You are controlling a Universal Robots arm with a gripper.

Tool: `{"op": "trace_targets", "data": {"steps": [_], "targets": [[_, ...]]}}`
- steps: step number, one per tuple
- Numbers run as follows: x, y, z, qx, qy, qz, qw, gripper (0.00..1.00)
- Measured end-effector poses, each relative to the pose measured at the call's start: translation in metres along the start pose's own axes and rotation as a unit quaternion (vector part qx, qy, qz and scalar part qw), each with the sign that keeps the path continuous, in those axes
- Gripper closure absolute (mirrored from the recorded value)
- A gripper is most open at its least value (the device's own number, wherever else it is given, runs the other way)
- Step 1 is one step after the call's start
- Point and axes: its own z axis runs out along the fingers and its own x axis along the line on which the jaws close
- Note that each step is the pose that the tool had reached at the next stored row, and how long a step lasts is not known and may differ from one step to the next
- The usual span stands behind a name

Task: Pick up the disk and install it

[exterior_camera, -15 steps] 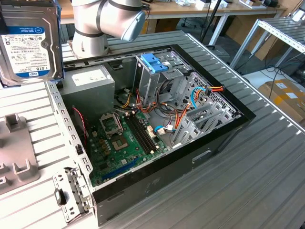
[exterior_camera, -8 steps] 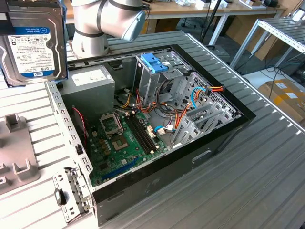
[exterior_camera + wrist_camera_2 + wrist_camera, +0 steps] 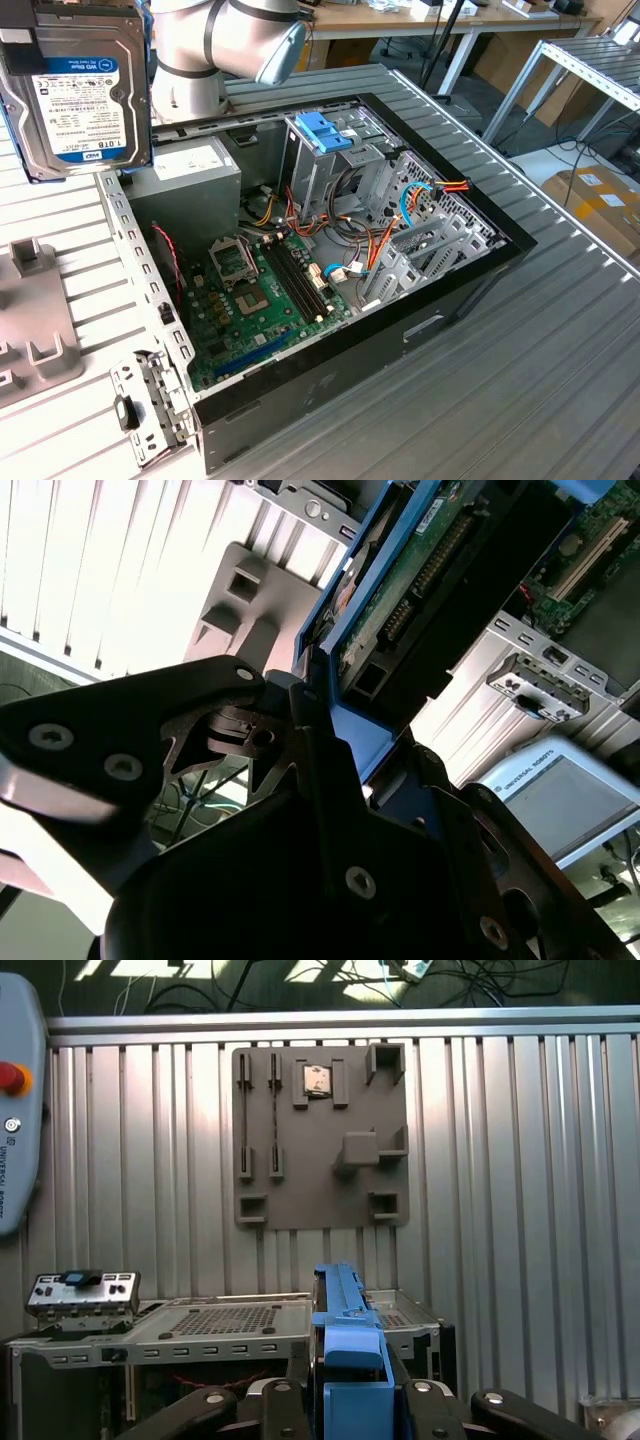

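You see end effector (image 3: 350,1388) closed on disk (image 3: 75,95), gripping blue tab end (image 3: 350,1355); disk held off counter (image 3: 560,380), beside open computer case (image 3: 420,335).

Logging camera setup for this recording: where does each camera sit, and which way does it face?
Exterior view: off the arm, high, looking down into the open computer case on the table; the arm and the held disk show.
First wrist view: on the arm, looking past the gripper and the disk to the grey fixture plate.
Second wrist view: behind the gripper, looking along the disk's circuit-board side.
Shared: all show the disk; both wrist views show the gripper shut on it and the plate.
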Motion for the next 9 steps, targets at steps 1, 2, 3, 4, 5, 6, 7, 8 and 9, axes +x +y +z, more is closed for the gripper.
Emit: {"op": "trace_targets", "data": {"steps": [1, 2, 3, 4, 5, 6, 7, 8, 9], "targets": [[0.0002, -0.0007, 0.0, 0.0, 0.0, 0.0, 1.0, 0.63], [0.0003, -0.0013, -0.0001, 0.0, 0.0, 0.0, 1.0, 0.63], [0.0005, -0.0021, -0.0001, 0.0, 0.0, 0.0, 1.0, 0.63], [0.0006, -0.0028, -0.0001, 0.0, 0.0, 0.0, 1.0, 0.63], [0.0009, -0.0047, -0.0002, 0.0, 0.0, 0.0, 1.0, 0.63], [0.0012, -0.0055, -0.0002, 0.0, 0.0, 0.0, 1.0, 0.63], [0.0013, -0.0062, -0.0003, 0.0, 0.0, 0.0, 1.0, 0.63], [0.0016, -0.0075, -0.0004, 0.0, 0.0, 0.0, 1.0, 0.63], [0.0019, -0.0081, -0.0004, 0.0, 0.0, 0.0, 1.0, 0.63]]}}
